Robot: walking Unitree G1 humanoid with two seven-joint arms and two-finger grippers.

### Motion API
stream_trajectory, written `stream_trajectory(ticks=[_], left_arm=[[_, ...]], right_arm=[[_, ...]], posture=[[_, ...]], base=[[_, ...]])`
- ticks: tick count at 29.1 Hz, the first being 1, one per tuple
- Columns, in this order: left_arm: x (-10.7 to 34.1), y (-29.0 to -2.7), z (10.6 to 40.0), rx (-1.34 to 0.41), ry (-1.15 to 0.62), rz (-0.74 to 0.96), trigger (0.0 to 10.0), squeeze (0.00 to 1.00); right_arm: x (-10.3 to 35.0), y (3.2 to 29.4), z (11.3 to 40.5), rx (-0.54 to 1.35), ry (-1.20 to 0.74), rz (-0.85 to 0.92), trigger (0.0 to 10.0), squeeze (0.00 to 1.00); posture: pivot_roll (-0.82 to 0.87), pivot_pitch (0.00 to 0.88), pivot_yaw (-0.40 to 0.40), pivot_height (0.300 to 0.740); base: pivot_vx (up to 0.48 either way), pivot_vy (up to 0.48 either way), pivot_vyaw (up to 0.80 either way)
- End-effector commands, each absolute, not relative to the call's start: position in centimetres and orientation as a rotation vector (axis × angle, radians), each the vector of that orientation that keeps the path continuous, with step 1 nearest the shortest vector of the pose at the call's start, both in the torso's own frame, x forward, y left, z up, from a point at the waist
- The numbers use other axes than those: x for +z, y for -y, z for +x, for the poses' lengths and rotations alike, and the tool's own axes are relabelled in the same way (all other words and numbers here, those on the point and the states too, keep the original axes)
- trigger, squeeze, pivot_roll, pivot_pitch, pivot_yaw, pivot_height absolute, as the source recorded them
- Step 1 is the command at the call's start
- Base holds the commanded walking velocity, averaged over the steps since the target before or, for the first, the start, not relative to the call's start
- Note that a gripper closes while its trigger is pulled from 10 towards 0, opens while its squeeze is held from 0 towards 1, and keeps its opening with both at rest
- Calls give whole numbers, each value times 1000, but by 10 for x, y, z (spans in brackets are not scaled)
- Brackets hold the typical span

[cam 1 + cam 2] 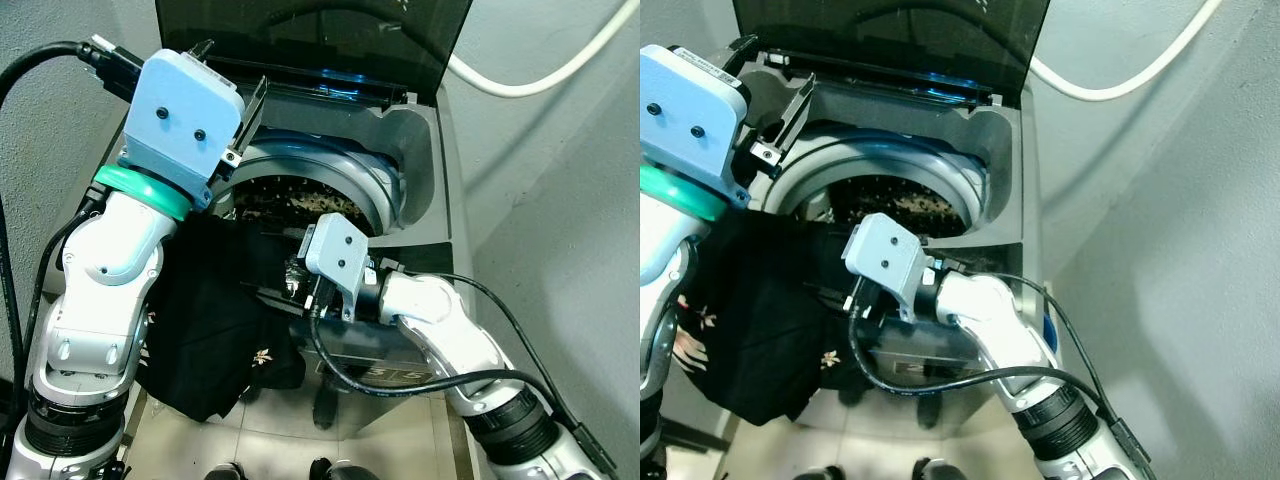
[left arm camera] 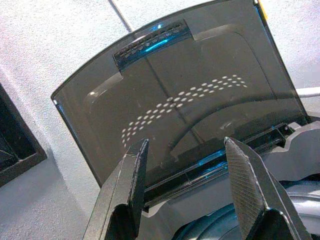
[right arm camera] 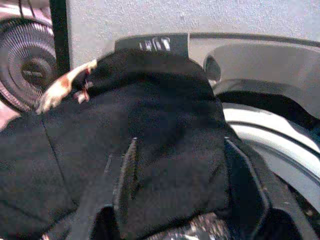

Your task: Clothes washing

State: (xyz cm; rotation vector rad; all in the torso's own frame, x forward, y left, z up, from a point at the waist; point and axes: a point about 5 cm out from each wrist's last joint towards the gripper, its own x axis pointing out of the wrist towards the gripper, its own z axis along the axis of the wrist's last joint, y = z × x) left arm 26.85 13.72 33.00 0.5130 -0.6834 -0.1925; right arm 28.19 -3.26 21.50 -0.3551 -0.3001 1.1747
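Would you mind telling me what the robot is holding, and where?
Left tool: open, holding nothing. Right tool straddles a fold of the black garment; a firm hold cannot be told.

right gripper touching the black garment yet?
Touching. In the right wrist view the right gripper has both fingers spread and pressed against the black garment, whose cloth fills the space between them, draped over the washer rim.
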Motion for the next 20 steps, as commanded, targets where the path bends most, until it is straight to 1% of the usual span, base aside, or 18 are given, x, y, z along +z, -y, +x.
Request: stream_trajectory(ticks=[1, 20], left_arm=[[331, -136, 264, -193, 694, 512, 10000, 0], [327, -136, 264, -188, 678, 506, 10000, 0]], right_arm=[[217, 34, 280, 1173, 307, -321, 0, 0], [217, 33, 276, 1204, 307, -289, 0, 0]], posture=[[122, 113, -36, 740], [120, 119, -35, 740]], base=[[0, 0, 0], [0, 0, 0]])
